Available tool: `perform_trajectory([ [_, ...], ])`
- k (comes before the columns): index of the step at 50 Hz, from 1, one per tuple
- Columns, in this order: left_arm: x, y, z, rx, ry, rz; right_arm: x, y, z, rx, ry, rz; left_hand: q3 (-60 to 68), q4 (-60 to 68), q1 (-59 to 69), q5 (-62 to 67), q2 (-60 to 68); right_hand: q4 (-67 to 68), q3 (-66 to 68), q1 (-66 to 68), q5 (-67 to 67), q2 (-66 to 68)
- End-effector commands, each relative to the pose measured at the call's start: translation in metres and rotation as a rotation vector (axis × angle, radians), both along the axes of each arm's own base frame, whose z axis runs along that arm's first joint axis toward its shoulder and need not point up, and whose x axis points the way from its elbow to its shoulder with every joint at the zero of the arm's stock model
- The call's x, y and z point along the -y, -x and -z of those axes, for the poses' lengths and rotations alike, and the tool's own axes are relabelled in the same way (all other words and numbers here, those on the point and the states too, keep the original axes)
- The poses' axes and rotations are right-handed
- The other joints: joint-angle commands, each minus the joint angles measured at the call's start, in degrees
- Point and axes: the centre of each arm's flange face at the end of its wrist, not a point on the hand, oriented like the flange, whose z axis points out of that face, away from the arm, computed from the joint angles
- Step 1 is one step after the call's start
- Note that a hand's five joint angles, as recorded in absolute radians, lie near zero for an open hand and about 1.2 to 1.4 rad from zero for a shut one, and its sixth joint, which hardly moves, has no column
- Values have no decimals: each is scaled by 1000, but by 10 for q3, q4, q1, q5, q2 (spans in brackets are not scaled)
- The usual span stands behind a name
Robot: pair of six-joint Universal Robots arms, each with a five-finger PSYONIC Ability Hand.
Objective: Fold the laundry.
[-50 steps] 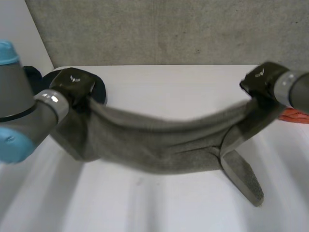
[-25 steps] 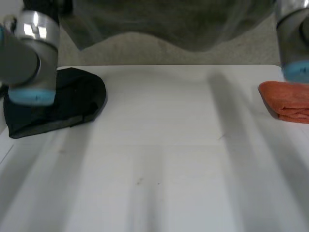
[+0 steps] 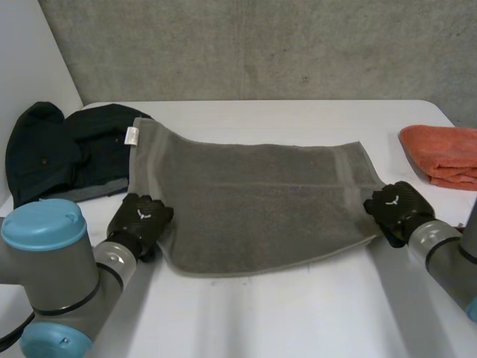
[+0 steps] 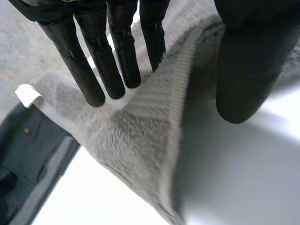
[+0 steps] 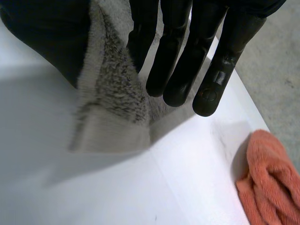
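Note:
A grey towel (image 3: 261, 201) lies spread flat on the white table (image 3: 283, 321), its white label (image 3: 132, 136) at the far left corner. My left hand (image 3: 140, 220) rests at the towel's near left corner. In the left wrist view its fingers (image 4: 117, 61) are straight over the towel (image 4: 136, 140), and the thumb (image 4: 248, 61) stands apart across the hem, with the corner held between them. My right hand (image 3: 393, 209) is at the near right corner. Its fingers (image 5: 187, 56) and thumb pinch that corner of the towel (image 5: 112, 108).
A black garment (image 3: 74, 153) lies heaped at the table's back left, touching the towel's far left corner; the left wrist view shows it past the label (image 4: 28, 168). A folded orange towel (image 3: 443, 153) sits at the right edge, also beyond my right hand (image 5: 267, 178).
The towel, held stretched between both hands and swung up high, now lies flat on the table. Both hands came down to its near corners, and the left hand still holds the towel.

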Motion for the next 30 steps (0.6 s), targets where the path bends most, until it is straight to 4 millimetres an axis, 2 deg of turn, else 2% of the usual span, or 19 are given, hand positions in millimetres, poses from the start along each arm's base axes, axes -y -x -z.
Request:
perform_trajectory([
  [1,7,-11,-9,1,-5,-40,6,16,-18,33,44,37,-26,-21,1,-19,-23,119,123,232,129,125],
  [5,19,-25,-10,-1,0,-98,9,22,-17,37,40,51,-41,-37,-14,-34,-38,119,123,232,129,125],
  [10,24,-35,-8,4,-13,-136,10,25,-17,39,39,61,-39,-35,-13,-33,-36,119,123,232,129,125],
  [23,25,-45,-13,-9,18,-168,8,25,-15,66,17,75,-2,2,24,4,1,119,123,232,129,125],
  [26,27,-47,-12,-11,24,-174,8,25,-15,66,19,76,65,69,92,71,68,119,123,232,129,125],
  [28,27,-48,-10,-9,18,-174,8,25,-15,65,19,76,279,284,306,286,282,119,123,232,129,125],
  [30,27,-48,-9,-7,14,-172,8,25,-15,64,19,79,411,415,438,417,414,119,123,232,129,125],
])
